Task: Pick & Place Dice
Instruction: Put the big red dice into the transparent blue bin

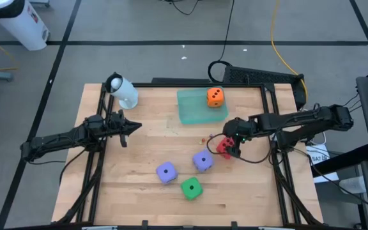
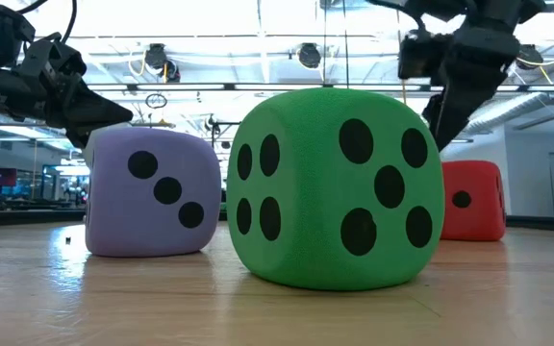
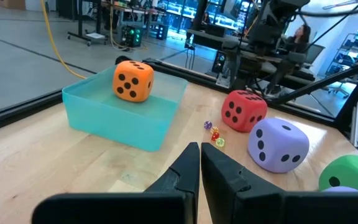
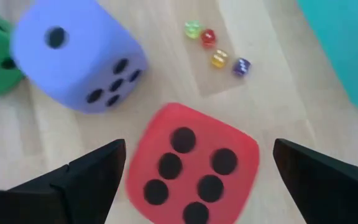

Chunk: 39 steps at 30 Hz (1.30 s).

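Observation:
A red die (image 4: pixel 191 165) rests on the table, right of centre (image 1: pixel 223 147). My right gripper (image 4: pixel 197 149) hovers open just above it, slanting down, one finger on each side and clear of it. An orange die (image 1: pixel 214 96) sits in the translucent green tray (image 1: pixel 193 110) at the far edge. Two purple dice (image 1: pixel 202 161) (image 1: pixel 166 172) and a green die (image 1: pixel 191 188) lie on the table nearer the front. My left gripper (image 1: pixel 136 126) waits shut and level at the table's left, above the wood.
Several tiny coloured dice (image 4: pixel 216 46) lie on the wood between the red die and the tray. A white cylinder (image 1: pixel 121 91) stands at the far left corner. Black rails (image 1: pixel 270 115) border the table's sides.

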Motion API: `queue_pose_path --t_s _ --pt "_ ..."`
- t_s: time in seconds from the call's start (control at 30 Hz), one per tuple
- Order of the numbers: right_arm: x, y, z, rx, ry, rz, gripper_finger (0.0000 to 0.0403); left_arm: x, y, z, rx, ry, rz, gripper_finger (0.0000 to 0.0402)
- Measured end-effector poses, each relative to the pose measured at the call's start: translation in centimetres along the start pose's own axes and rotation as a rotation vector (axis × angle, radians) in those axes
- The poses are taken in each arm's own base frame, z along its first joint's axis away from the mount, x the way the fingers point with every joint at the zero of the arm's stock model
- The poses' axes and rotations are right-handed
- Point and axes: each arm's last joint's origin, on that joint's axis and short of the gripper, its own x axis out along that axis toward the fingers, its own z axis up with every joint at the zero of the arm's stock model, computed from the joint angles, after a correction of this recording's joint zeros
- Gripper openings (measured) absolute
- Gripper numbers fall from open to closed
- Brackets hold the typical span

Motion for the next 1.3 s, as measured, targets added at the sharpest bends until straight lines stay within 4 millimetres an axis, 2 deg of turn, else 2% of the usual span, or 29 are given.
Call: queue_pose_path --t_s 0.2,0.33,0.43,0.77,1.0,1.13,1.3 --pt "-0.7 1.7 -0.3 -0.301 0.019 0.029 0.0398 0.0 0.0 0.0 0.012 0.0 0.0 0.0026" --pt "-0.9 2.3 -0.5 -0.554 0.017 0.014 0.0399 0.0 0.0 0.0 0.012 0.0 0.0 0.0026" --pt "-1.2 2.4 -0.3 -0.667 0.015 0.02 0.0399 0.0 0.0 0.0 0.012 0.0 0.0 0.0026" --pt "-0.2 1.0 -0.5 -0.811 0.168 0.105 0.04 0.0 0.1 0.0 0.017 -0.005 0.033 0.0026" --pt "0.0 -0.4 0.2 -0.891 0.159 0.028 0.04 0.0 0.2 0.1 0.062 -0.015 0.072 0.0026" --pt "0.1 -0.7 0.4 -0.927 0.151 0.047 0.04 0.0 0.2 0.1 0.095 -0.015 0.075 0.0026" --pt "1.2 -0.9 0.5 -0.936 0.187 0.11 0.04 0.0 0.2 0.1 0.142 -0.012 0.073 0.0026"
